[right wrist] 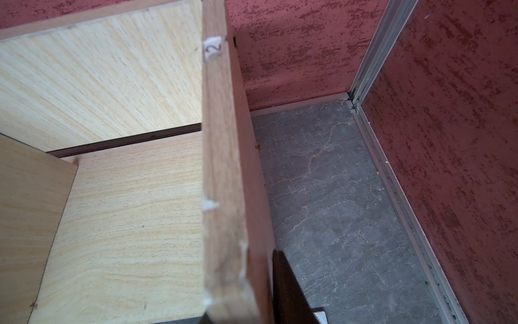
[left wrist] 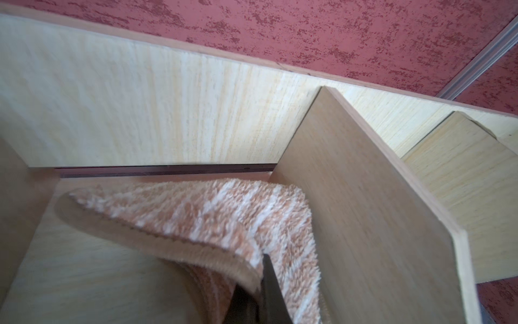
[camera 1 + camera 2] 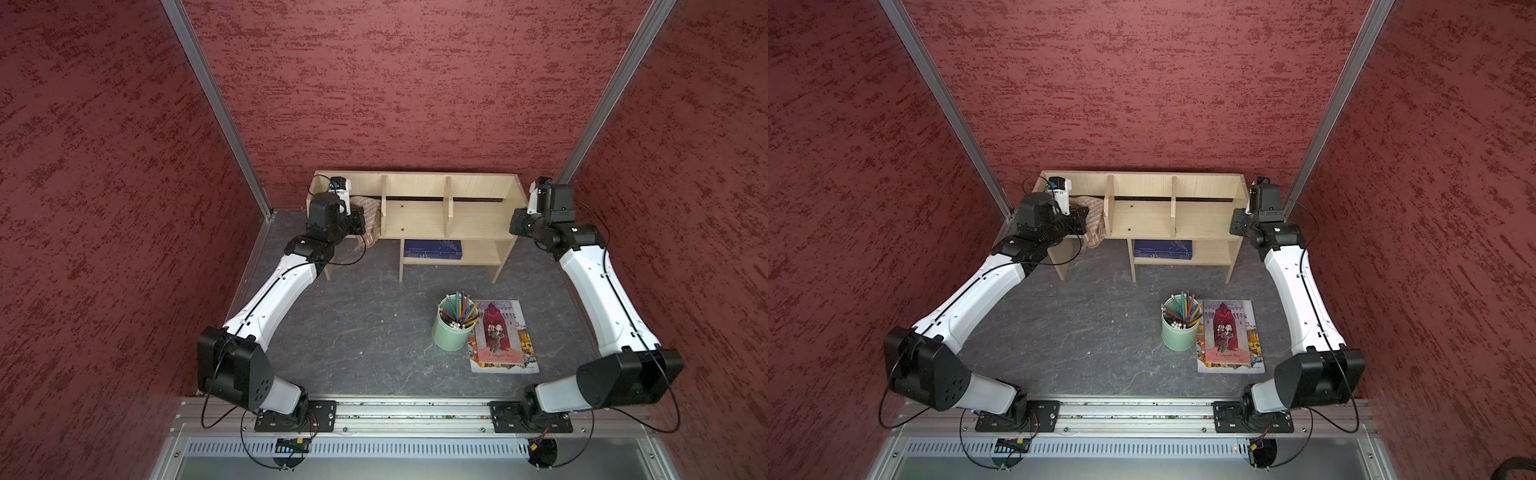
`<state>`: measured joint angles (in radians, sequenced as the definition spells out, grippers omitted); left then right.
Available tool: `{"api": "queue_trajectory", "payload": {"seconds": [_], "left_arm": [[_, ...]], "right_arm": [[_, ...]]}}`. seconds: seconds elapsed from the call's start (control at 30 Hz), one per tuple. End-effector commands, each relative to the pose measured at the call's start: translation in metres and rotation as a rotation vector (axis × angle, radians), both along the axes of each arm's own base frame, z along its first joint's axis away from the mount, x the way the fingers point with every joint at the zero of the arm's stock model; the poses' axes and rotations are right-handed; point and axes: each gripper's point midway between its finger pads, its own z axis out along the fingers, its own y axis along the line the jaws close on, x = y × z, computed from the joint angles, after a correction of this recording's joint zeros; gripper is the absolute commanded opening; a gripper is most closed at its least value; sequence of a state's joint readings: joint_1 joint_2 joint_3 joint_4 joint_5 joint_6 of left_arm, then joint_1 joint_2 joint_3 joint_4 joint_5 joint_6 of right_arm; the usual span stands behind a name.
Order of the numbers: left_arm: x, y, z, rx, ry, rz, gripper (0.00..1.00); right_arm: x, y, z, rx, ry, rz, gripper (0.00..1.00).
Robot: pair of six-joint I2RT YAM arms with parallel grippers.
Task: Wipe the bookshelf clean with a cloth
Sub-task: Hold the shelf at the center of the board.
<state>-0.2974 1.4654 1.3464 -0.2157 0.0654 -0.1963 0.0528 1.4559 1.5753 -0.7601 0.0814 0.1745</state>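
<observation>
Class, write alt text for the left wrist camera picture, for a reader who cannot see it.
The left gripper pinches a fluffy tan cloth with pale stripes inside a light wood bookshelf compartment, beside an upright divider. A mottled red wall rises behind.

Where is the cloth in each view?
Top view: cloth in the shelf's end bay, by the left arm.
Top view: cloth in the same bay.
Left wrist: cloth in the foreground, beside a divider.
Right wrist: not in it.
Landmark: the shelf's back board, in all four.
</observation>
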Motion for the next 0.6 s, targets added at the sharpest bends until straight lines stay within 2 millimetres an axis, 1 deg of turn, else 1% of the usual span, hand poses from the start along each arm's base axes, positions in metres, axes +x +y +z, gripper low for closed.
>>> {"api": "queue_trajectory", "payload": {"seconds": [0.0, 0.03, 0.07, 0.1, 0.13, 0.17, 0.2, 0.23, 0.27, 0.3, 0.43, 0.57], "left_arm": [[-0.003, 0.014, 0.028, -0.018, -0.036, 0.057, 0.0], [-0.003, 0.014, 0.026, -0.02, -0.028, 0.058, 0.0], [-0.002, 0.013, 0.022, -0.026, -0.013, 0.056, 0.03], [-0.002, 0.01, 0.018, -0.033, 0.0, 0.043, 0.15], [-0.003, 0.006, 0.015, -0.041, 0.008, 0.022, 0.32], [-0.004, 0.002, 0.014, -0.05, 0.008, -0.003, 0.45], [-0.006, -0.002, 0.013, -0.058, 0.003, -0.024, 0.54], [-0.007, -0.003, 0.012, -0.063, -0.007, -0.034, 0.6], [-0.008, -0.004, 0.011, -0.066, -0.013, -0.037, 0.63], [-0.008, -0.004, 0.01, -0.066, -0.015, -0.043, 0.63], [-0.004, -0.01, 0.001, -0.068, 0.009, -0.061, 0.63], [0.002, -0.016, -0.006, -0.076, 0.018, -0.083, 0.62]], "right_arm": [[-0.005, 0.008, 0.034, 0.051, -0.087, 0.045, 0.13], [-0.006, 0.008, 0.032, 0.049, -0.083, 0.05, 0.12], [-0.006, 0.007, 0.029, 0.049, -0.076, 0.052, 0.11], [-0.006, 0.008, 0.027, 0.061, -0.067, 0.059, 0.07], [-0.005, 0.009, 0.026, 0.071, -0.066, 0.068, 0.04], [-0.005, 0.009, 0.026, 0.078, -0.069, 0.072, 0.01], [-0.004, 0.01, 0.026, 0.085, -0.072, 0.076, 0.0], [-0.003, 0.01, 0.026, 0.093, -0.078, 0.08, 0.0], [-0.002, 0.011, 0.027, 0.102, -0.082, 0.082, 0.0], [-0.001, 0.011, 0.026, 0.107, -0.084, 0.089, 0.0], [0.006, 0.018, 0.023, 0.111, -0.09, 0.142, 0.0], [0.008, 0.019, 0.028, 0.093, -0.102, 0.173, 0.0]]}}
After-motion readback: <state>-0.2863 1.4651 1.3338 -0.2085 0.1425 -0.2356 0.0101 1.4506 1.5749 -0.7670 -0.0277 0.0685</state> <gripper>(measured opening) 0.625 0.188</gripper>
